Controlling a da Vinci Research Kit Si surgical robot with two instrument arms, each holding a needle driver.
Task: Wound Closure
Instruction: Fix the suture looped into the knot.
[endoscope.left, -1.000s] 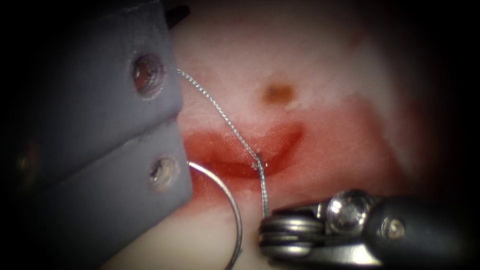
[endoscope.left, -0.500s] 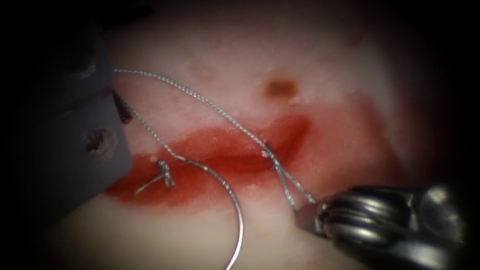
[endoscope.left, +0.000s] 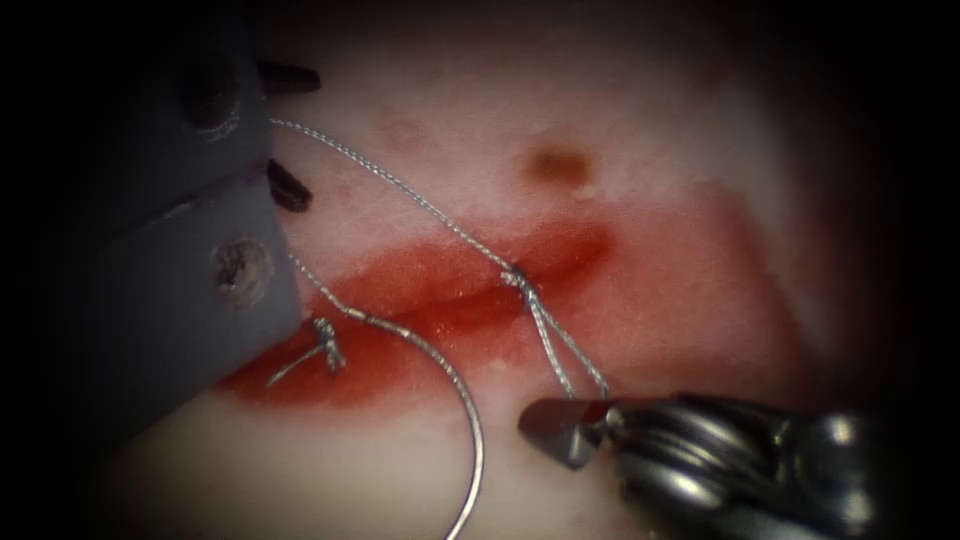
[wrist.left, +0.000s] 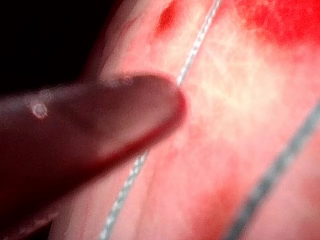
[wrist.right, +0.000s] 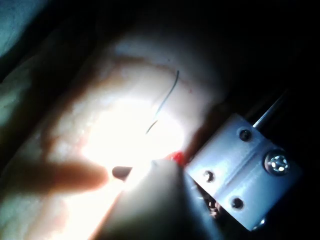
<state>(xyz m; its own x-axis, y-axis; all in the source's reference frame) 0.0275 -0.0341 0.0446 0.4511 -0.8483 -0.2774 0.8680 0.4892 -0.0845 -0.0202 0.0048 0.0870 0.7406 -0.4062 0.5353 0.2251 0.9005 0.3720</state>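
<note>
Endoscope view: right tool (endoscope.left: 565, 428) at 5 o'clock clenches two thread (endoscope.left: 565, 350) strands from the knot (endoscope.left: 518, 282) at the cut (endoscope.left: 470, 300). Needle (endoscope.left: 455, 400) lies free on tissue (endoscope.left: 640, 130), 6 o'clock. Left tool (endoscope.left: 285, 130) at 10 o'clock, grip unclear. Looks like knot-tying; next needs steady tension.

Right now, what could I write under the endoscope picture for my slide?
Right tool holds two thread strands from a knot on the cut; needle lies free on the tissue.
</note>
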